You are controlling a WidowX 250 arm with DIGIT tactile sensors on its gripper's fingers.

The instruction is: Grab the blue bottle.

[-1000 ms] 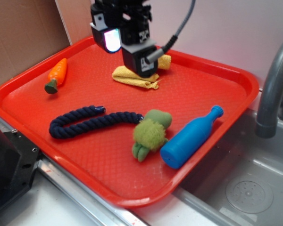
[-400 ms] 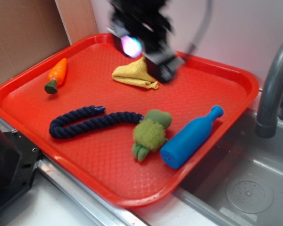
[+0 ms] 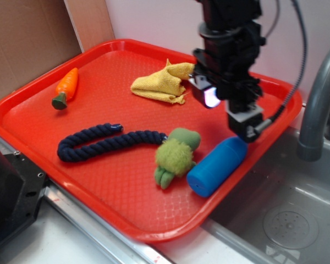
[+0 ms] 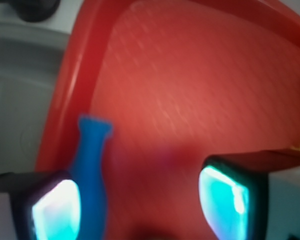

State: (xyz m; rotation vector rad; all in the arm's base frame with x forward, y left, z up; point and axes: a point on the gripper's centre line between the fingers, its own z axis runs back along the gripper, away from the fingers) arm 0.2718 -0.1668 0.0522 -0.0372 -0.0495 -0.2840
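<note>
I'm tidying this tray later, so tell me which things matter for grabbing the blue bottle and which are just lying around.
Part of the job: blue bottle, gripper, open above its neck.

Just lying about: green plush, navy rope, toy carrot, yellow cloth, all on the red tray.

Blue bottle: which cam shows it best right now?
Exterior. The blue bottle lies on the tray beside the green plush, its body clear, its neck hidden behind the claw. Wrist shows only the blurred neck and cap near the left finger.
</note>
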